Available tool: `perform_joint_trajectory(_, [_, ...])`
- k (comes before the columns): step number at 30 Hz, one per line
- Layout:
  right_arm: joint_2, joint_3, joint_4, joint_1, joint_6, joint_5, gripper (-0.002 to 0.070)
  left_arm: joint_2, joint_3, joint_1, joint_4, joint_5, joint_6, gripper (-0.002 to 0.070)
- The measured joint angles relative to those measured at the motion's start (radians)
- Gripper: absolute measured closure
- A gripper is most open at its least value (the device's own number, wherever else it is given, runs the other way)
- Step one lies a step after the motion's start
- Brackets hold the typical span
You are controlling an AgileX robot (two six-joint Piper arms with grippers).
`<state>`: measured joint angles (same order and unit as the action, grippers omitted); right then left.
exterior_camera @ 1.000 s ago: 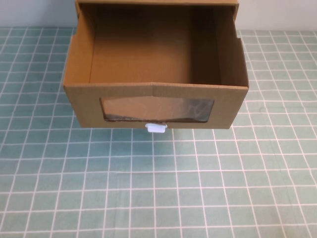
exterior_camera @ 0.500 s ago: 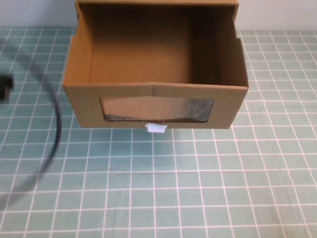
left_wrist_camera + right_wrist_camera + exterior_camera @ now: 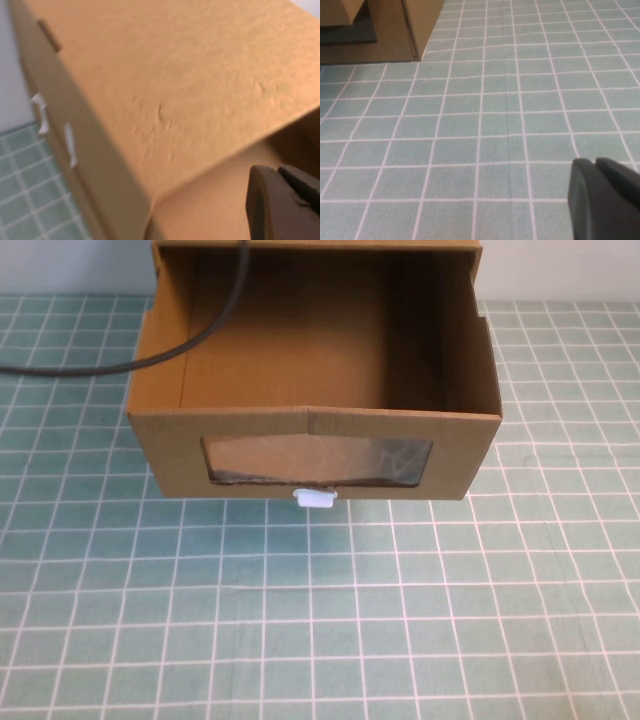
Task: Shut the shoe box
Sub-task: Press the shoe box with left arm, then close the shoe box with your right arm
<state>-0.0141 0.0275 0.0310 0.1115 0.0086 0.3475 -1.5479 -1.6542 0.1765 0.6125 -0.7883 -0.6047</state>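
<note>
- Cardboard, brown and corrugated: the shoe box (image 3: 315,455) sits at the far middle of the green gridded mat (image 3: 320,620), its drawer pulled well out toward the near side, empty, window and small white pull tab (image 3: 317,498) facing front.
- A black cable (image 3: 150,362) crosses its left wall, so the left arm is likely working above.
- Left gripper (image 3: 282,202) hangs close over the box's top panel; how wide it stands, I cannot tell.
- Right gripper (image 3: 602,197) hovers low over bare mat, clear of the box, seemingly parked; its spread I cannot tell either.
</note>
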Motion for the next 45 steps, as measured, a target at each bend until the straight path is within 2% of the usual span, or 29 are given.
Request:
perform_joint_trajectory(10, [0.0,0.0,0.0,0.0,0.0,0.0,0.0689,-0.259,-0.221,0.073,0.0,0.033,-0.06,0.068])
perform_joint_trajectory(22, [0.0,0.0,0.013,0.0,0.0,-0.014,0.0689,-0.316,-0.243,0.077,0.004,0.043,-0.067,0.068])
perform_joint_trajectory(24, [0.0,0.0,0.074,0.0,0.0,-0.053,0.0689,-0.316,-0.245,0.077,0.004,0.043,-0.067,0.068])
perform_joint_trajectory(30, [0.0,0.0,0.42,0.0,-0.001,-0.321,0.0689,-0.316,-0.247,0.077,0.006,0.03,-0.065,0.068])
perform_joint_trajectory(36, [0.0,0.0,0.56,0.0,-0.001,-0.449,0.0689,-0.316,-0.247,0.077,0.006,0.024,-0.059,0.068])
perform_joint_trajectory(40, [0.004,-0.047,0.61,0.0,-0.001,-0.236,0.0689,-0.316,-0.249,0.077,0.008,0.021,-0.057,0.068])
perform_joint_trajectory(45, [0.191,-0.28,0.567,0.0,-0.003,0.177,0.0688,-0.316,-0.25,0.077,0.008,0.017,-0.057,0.068])
